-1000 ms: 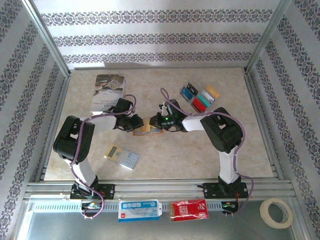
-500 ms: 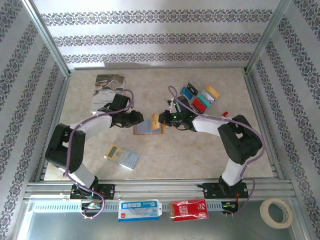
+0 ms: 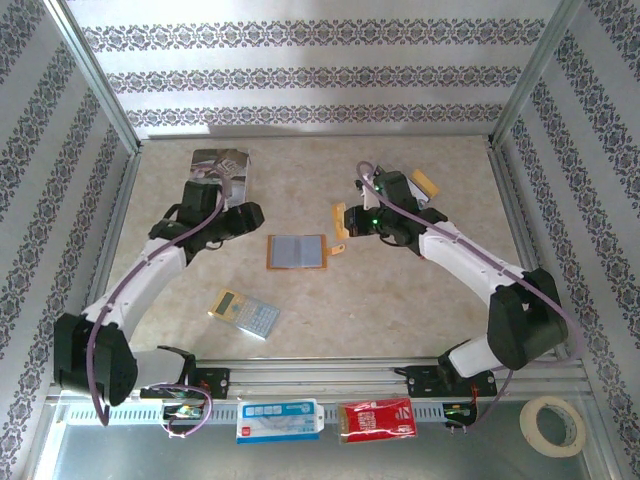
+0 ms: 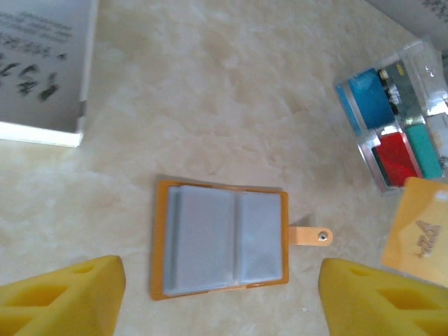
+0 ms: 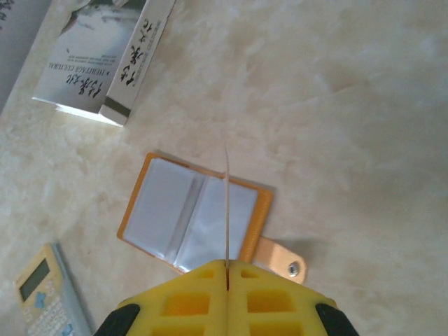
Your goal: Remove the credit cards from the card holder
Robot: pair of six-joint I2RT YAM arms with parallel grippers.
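Note:
The card holder lies open and flat on the table, orange-tan with blue-grey panels, its tab to the right. In the left wrist view the card holder rests between and beyond my yellow fingers, untouched. My left gripper is open, left of the holder. My right gripper is shut on a gold credit card, held on edge above the holder's right side. Seen edge-on, this card rises from my shut right gripper. Blue, red and teal credit cards lie in a group.
A grey book lies at the back left. A grey-and-yellow calculator sits near the front left. Another gold card lies past the right arm. A tape roll rests outside the front rail.
My left gripper has opened and pulled back left off the holder. My right gripper has drawn the gold card away from the holder, up and toward the back right.

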